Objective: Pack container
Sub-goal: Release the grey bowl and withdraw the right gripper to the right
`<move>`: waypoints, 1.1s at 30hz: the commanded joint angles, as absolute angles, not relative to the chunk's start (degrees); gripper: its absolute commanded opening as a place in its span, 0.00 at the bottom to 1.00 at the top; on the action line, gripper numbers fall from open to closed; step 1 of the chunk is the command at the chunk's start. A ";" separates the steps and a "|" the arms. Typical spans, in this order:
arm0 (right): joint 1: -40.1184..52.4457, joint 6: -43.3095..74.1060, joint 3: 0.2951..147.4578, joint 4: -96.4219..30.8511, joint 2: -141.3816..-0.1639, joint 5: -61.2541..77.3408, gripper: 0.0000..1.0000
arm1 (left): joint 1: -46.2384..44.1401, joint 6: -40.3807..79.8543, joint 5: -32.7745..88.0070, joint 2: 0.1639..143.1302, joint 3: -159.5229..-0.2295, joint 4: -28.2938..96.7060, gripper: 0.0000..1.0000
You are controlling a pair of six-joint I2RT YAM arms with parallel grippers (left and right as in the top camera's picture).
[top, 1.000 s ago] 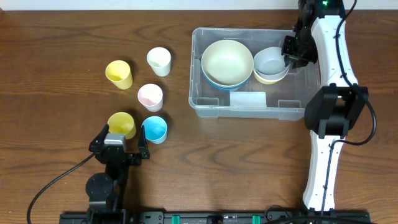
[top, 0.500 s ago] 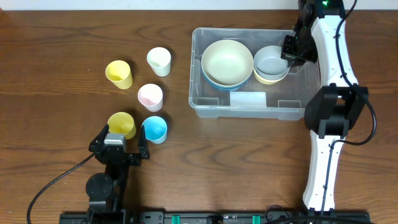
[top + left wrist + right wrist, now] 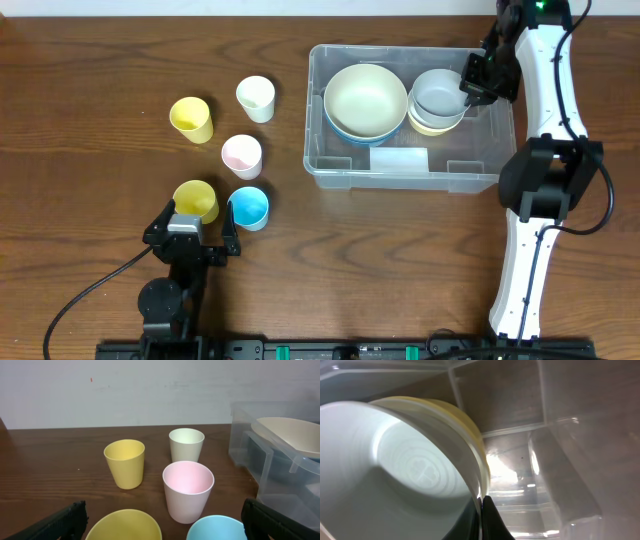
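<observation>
Right pincer [image 3: 470, 88] rightward above brown table [image 3: 100, 60]

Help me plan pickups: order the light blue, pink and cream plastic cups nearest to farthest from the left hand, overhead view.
1. Light blue plastic cup, right of the left hand.
2. Pink plastic cup, beyond the blue one.
3. Cream plastic cup, farthest back.

We are seeing a brown wood-grain tabletop [image 3: 100, 60], a clear, white-labelled container [image 3: 465, 150] and a pale grey bowl [image 3: 437, 95]. The cups [image 3: 241, 154] are showing yellow, cream, pink and blue.
</observation>
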State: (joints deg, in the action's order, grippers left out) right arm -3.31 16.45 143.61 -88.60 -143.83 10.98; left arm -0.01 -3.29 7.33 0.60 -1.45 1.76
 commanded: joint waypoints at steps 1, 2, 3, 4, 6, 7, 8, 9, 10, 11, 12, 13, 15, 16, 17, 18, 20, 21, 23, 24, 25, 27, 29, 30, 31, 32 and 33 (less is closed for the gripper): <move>-4.29 14.74 143.50 -88.58 -142.17 14.31 0.01 | 0.32 -4.05 7.94 0.27 -0.23 3.40 0.98; -4.29 14.48 143.50 -88.68 -142.17 14.46 0.01 | 0.32 -4.05 7.97 0.27 -0.23 3.38 0.98; -4.27 14.48 143.50 -88.73 -142.17 14.44 0.01 | 0.32 -4.05 7.94 0.27 -0.23 3.38 0.98; -4.16 14.46 143.50 -88.77 -142.17 14.41 0.01 | 0.32 -4.05 7.97 0.27 -0.23 3.38 0.98; -4.12 14.48 143.50 -88.66 -142.17 14.41 0.01 | 0.32 -4.05 7.97 0.27 -0.23 3.38 0.98; -4.12 14.48 143.50 -88.66 -142.17 14.41 0.01 | 0.32 -4.05 7.94 0.27 -0.23 3.40 0.98; -4.12 14.48 143.50 -88.66 -142.17 14.41 0.01 | 0.32 -4.05 7.97 0.27 -0.23 3.38 0.98; -4.12 14.48 143.50 -88.68 -142.17 14.41 0.01 | 0.32 -4.05 7.97 0.27 -0.23 3.38 0.98; -4.12 14.48 143.50 -88.71 -142.17 14.41 0.02 | 0.32 -4.05 7.97 0.27 -0.23 3.38 0.98; -4.12 14.48 143.50 -88.73 -142.17 14.41 0.05 | 0.32 -4.05 7.97 0.27 -0.23 3.38 0.98; -4.12 14.48 143.50 -88.73 -142.17 14.41 0.13 | 0.32 -4.05 7.97 0.27 -0.23 3.38 0.98; -4.12 14.48 143.50 -88.73 -142.17 14.41 0.19 | 0.32 -4.05 7.94 0.27 -0.23 3.38 0.98; -4.12 14.48 143.50 -88.77 -142.17 14.41 0.31 | 0.32 -4.05 7.97 0.27 -0.23 3.38 0.98; -4.12 14.48 143.50 -88.82 -142.17 14.41 0.42 | 0.32 -4.05 7.97 0.27 -0.23 3.38 0.98; -4.12 14.48 143.50 -88.88 -142.17 14.41 0.55 | 0.32 -4.05 7.97 0.27 -0.23 3.40 0.98; -4.12 14.46 143.50 -88.92 -142.17 14.41 0.66 | 0.32 -4.05 7.97 0.27 -0.23 3.38 0.98; -4.12 14.48 143.50 -88.90 -142.17 14.41 0.78 | 0.32 -4.05 7.94 0.27 -0.23 3.38 0.98; -4.12 14.48 143.50 -88.90 -142.17 14.41 0.80 | 0.32 -4.05 7.97 0.27 -0.23 3.38 0.98; -4.10 14.41 143.50 -88.86 -142.17 14.61 0.82 | 0.32 -4.05 7.97 0.27 -0.23 3.38 0.98; -4.12 13.30 143.52 -88.77 -142.04 15.97 0.83 | 0.32 -4.05 7.97 0.27 -0.23 3.38 0.98; -4.12 10.94 143.57 -88.53 -141.88 19.33 0.84 | 0.32 -4.05 7.97 0.27 -0.23 3.40 0.98; -4.12 9.28 143.59 -88.25 -141.23 23.88 0.84 | 0.32 -4.05 7.97 0.27 -0.23 3.38 0.98; -4.12 9.34 143.65 -87.72 -140.09 25.08 0.85 | 0.32 -4.05 7.97 0.27 -0.23 3.38 0.98; -4.12 9.34 143.74 -87.26 -139.44 25.08 0.85 | 0.32 -4.05 7.97 0.27 -0.23 3.38 0.98; -4.12 9.34 143.98 -86.94 -138.52 25.10 0.85 | 0.32 -4.05 7.97 0.27 -0.23 3.38 0.98; -4.12 9.34 144.09 -86.52 -137.78 25.23 0.85 | 0.32 -4.05 7.97 0.27 -0.23 3.40 0.98; -4.12 9.32 144.24 -86.24 -136.68 25.65 0.85 | 0.32 -4.05 7.97 0.27 -0.23 3.40 0.98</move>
